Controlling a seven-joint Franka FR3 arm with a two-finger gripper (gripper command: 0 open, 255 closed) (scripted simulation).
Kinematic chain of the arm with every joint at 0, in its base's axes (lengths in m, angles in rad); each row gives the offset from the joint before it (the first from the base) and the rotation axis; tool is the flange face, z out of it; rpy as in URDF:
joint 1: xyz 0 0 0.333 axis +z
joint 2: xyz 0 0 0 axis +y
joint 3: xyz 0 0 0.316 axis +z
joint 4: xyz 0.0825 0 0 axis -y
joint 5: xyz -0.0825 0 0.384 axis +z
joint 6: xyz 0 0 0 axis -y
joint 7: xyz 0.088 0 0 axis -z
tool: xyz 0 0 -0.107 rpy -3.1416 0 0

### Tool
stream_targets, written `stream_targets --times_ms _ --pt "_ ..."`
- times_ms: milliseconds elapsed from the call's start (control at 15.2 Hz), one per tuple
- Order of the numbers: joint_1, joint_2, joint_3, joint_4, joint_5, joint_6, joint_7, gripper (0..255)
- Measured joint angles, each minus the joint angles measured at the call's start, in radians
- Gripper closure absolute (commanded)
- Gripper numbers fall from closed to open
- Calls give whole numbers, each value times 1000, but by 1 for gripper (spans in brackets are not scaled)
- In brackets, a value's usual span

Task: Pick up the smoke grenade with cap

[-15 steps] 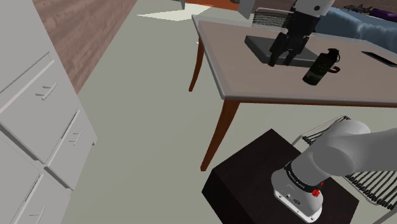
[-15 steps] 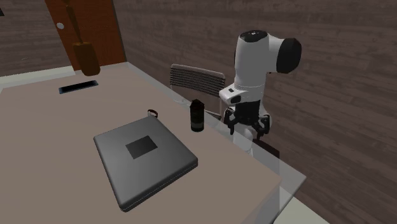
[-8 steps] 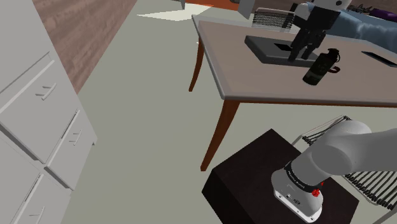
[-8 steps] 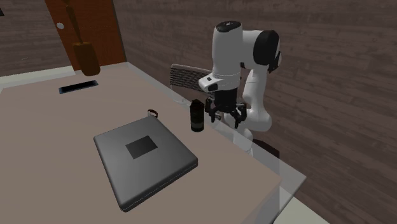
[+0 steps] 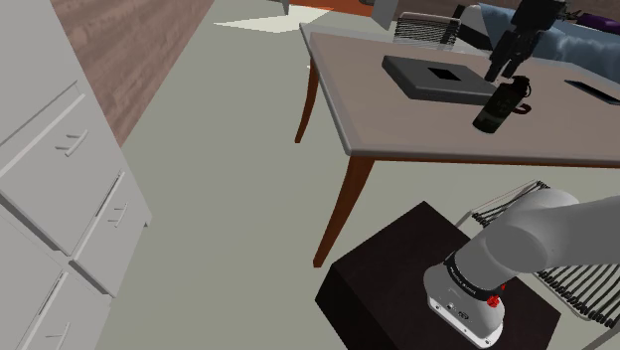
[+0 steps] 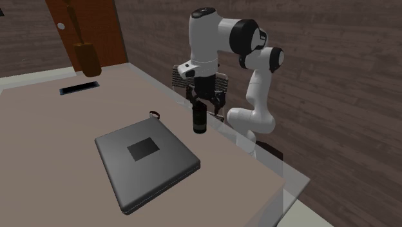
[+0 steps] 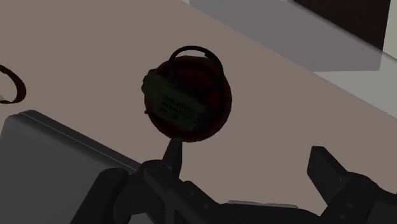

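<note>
One step is in hand: the approach. The all-black two-finger gripper [image 6: 207, 105] hangs just above the dark cylindrical smoke grenade [image 6: 200, 120]. The grenade stands upright on the grey-brown table top [image 5: 397, 114], near the edge that faces the robot's stand. It is close to, but apart from, a flat dark grey slab with a darker rectangular panel [image 5: 442, 78]. In the wrist view the cap end of the grenade faces the camera, with a thin dark pull ring [image 7: 198, 51] at its rim and a dull greenish strip across the top. The fingers [image 7: 334, 175] stand wide apart and touch nothing. The grenade is not between them; it lies ahead of the fingertips and nearer one finger than the other. Judgement: nothing is grasped and the lift has not begun, so the task is at an early stage. The next move calls for a small sideways correction to bring the cylinder onto the line midway between the fingers. A straight descent should follow until the pads bracket the body below the cap — not the ring or the strip — and then the fingers close. Care is warranted: the grenade is tall and narrow, so an off-centre finger striking the cap would likely tip it, and the table edge is near.
</note>
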State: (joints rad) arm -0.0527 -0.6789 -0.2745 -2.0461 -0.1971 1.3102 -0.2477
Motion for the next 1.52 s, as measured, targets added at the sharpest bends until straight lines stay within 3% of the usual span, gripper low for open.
stream_targets --times_ms 264,726,792,1518 --pt "-8 29 -57 50 -55 -15 -85 0" --pt "-16 -8 -69 -60 -72 57 -82 0" --pt "-16 -9 -69 -64 -72 60 -81 255" --pt "-16 -8 -68 -61 -71 59 -80 255"
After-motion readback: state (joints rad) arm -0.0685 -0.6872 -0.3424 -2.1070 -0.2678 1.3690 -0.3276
